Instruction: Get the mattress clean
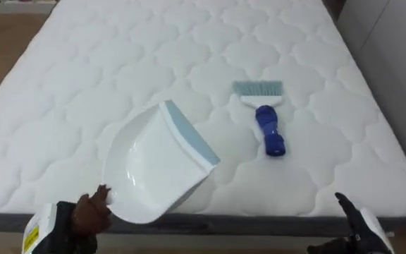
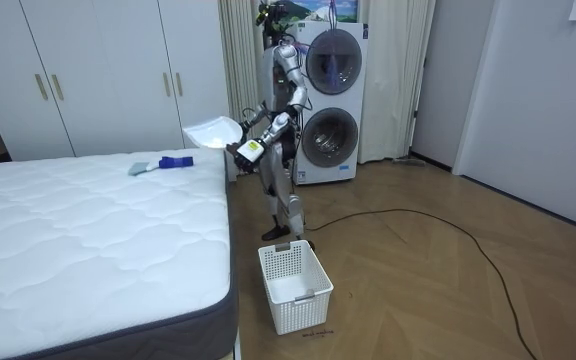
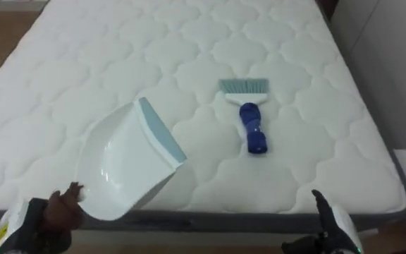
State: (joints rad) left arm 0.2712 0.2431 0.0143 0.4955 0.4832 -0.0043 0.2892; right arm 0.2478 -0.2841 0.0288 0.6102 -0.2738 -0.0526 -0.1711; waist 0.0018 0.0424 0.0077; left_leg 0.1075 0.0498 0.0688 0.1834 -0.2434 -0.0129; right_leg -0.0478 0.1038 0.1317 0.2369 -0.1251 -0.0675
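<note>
I hold a white dustpan [image 1: 157, 166] with a pale blue lip tilted above the near edge of the bed; my left hand [image 1: 90, 212] is shut on its handle at the lower left. A brush [image 1: 266, 116] with a blue handle and light bristles lies flat on the white quilted mattress [image 1: 154, 49], to the right of the dustpan and apart from it. At the lower right, below the bed's edge, my right hand [image 1: 354, 222] is open and holds nothing. In the room view I stand at the bed's side, with the dustpan [image 2: 213, 132] raised over the mattress corner near the brush [image 2: 163, 163].
A white slatted basket [image 2: 295, 285] stands on the wooden floor by my feet, beside the bed [image 2: 88, 230]. Stacked washing machines [image 2: 330, 100] are behind me and white wardrobes [image 2: 98, 70] line the wall. The white wardrobes run close along the mattress's right side.
</note>
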